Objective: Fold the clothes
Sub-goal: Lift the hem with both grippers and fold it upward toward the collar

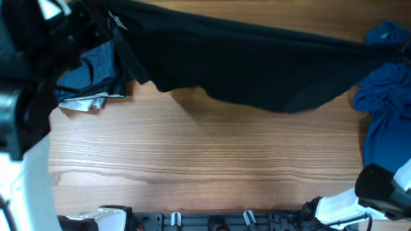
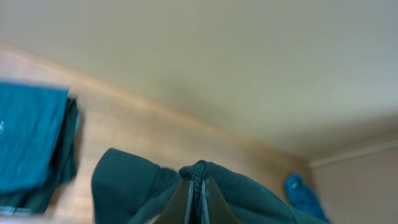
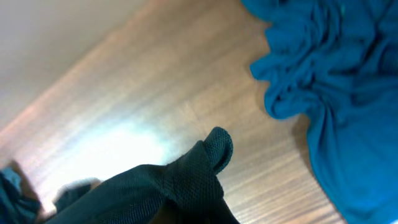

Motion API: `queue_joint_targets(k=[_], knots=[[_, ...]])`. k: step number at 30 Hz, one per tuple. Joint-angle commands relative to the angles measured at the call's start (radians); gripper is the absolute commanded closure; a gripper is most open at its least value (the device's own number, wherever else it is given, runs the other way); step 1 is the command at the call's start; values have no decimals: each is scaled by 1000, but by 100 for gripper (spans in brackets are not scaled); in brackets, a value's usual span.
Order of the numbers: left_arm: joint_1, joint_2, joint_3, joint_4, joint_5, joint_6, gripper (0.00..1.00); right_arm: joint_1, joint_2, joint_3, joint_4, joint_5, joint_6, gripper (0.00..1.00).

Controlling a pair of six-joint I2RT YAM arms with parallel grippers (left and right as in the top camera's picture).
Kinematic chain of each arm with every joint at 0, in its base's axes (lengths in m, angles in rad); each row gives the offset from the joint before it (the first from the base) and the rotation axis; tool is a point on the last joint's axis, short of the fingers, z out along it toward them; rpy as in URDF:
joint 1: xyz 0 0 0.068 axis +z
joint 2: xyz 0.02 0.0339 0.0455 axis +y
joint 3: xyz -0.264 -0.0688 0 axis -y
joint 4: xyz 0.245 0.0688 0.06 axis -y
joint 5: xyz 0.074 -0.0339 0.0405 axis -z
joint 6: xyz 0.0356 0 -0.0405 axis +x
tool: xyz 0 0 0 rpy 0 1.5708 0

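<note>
**Black shirt (image 1: 257, 64) strung between both pincers, above the counter (image 1: 192, 160)**

Your left pincer (image 2: 196, 196) pinches a thin fold of the shirt. The right pincer, hidden under bunched cloth, is pressed shut on the other end. Both bites look shallow, so a sharp tug could slip one. Lowering carelessly may drag the loose blue heap (image 1: 385, 115).

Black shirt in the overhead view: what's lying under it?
The black shirt overlaps the folded blue stack at left and the crumpled blue garment at right. Anything else beneath is covered.
</note>
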Motion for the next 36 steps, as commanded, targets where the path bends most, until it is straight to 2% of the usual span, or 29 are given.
queue_joint_targets(k=[1,5,14,24,29,34,36], knots=[[16,-33,173,-43,-85,12,96,-17,-80,84,8,57,-23,96],[16,-85,228,-102,-75,0,96,-17,-197,87,8,57,-23,96],[16,-264,228,-150,-67,-41,96,-17,-477,92,9,58,-19,96],[16,-297,227,-291,-123,-91,96,-16,-547,74,8,57,31,96],[16,-184,226,-328,-157,-93,96,-16,-503,-45,8,56,32,96],[16,105,226,-363,-156,-93,96,-16,-316,-171,8,57,29,96],[16,285,226,-345,-156,-93,96,-14,-170,-188,16,58,27,96]])
